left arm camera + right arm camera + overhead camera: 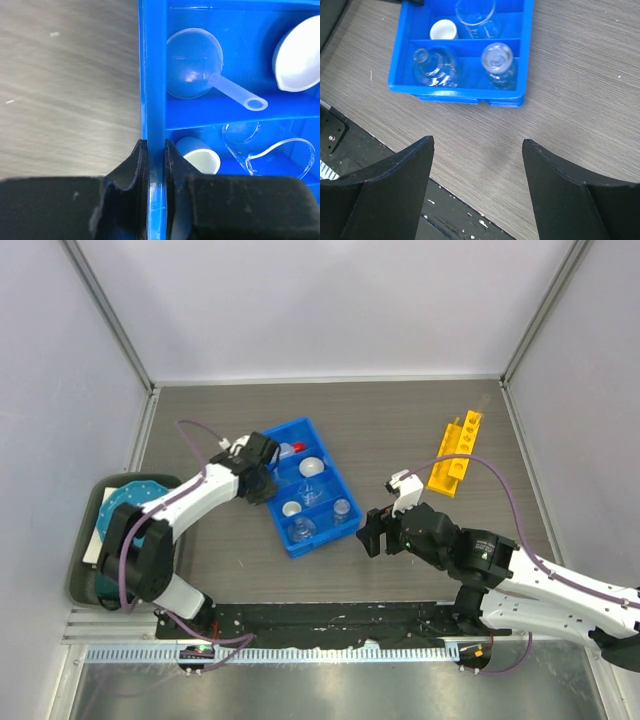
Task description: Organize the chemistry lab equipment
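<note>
Left gripper (156,146) clamped shut on the side wall of the blue plastic compartment tray (152,75), mid-table. Right gripper (477,142) wide open and empty, just off the tray's near end. Small clear glass beakers (476,20) and clear funnel (195,70) inside are probably light, fragile and loose, so haul the stiff tray by its wall, slowly.

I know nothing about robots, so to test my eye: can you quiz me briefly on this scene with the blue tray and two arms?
1. True or false: the left gripper is clamped on a wall of the blue tray.
2. What does the right gripper hold?
3. The yellow rack stands: A inside the tray; B on the table, apart from the tray; C in the right gripper.
Key: 1 true. 2 Nothing; it hangs open above the table. 3 B.
</note>
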Motion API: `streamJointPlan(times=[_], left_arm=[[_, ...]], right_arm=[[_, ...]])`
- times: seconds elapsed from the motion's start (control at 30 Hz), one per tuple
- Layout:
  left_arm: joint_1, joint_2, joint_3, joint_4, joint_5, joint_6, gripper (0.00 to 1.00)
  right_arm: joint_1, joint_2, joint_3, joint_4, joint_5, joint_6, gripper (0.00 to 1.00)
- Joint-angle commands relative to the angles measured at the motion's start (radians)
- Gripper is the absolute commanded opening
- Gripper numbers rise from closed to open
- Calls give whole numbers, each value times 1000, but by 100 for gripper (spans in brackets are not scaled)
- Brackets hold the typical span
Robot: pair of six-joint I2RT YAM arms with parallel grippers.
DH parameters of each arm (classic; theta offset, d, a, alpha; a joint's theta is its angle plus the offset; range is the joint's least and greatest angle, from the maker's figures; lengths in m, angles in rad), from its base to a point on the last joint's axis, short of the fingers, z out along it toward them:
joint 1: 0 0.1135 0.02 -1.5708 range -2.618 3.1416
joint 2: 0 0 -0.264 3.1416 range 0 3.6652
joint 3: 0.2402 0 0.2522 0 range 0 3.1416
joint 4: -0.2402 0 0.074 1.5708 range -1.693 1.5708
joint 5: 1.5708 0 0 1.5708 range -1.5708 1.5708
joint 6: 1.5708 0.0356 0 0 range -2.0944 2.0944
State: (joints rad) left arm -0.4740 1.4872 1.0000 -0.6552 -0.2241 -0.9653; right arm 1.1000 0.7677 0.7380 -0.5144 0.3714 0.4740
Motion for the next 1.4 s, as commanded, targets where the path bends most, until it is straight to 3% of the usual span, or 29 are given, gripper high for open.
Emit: streamJointPlan(times=[0.0, 0.17, 0.37, 0.47, 0.6, 0.77, 0.8, 1.07, 1.1, 1.37], left_arm=[[-71, 169, 120, 31, 40, -19, 0], [-115, 314, 265, 35, 61, -24, 0], [-158, 413, 336, 55, 89, -41, 0], [-170, 413, 341, 65, 101, -36, 11], [-176, 377, 347, 49, 103, -15, 35], [-181, 308, 353, -12, 104, 16, 51], [-184, 291, 350, -20, 101, 28, 58], [-189, 82, 267, -76, 80, 77, 81], [-189, 32, 259, -84, 75, 83, 95], [-192, -243, 131, -64, 81, 125, 100]], right_arm=[[6, -31, -8, -25, 43, 21, 77], [6, -87, -6, -88, 76, 40, 77], [4, -125, 9, -136, 98, 58, 77], [6, -120, 17, -134, 103, 69, 77], [6, -84, 20, -127, 107, 74, 77], [6, -47, 27, -111, 107, 77, 77], [6, -45, 31, -110, 110, 78, 77], [4, 25, 96, -122, 144, 81, 81], [4, 36, 103, -128, 152, 81, 82], [4, 143, 213, -196, 271, 110, 88]])
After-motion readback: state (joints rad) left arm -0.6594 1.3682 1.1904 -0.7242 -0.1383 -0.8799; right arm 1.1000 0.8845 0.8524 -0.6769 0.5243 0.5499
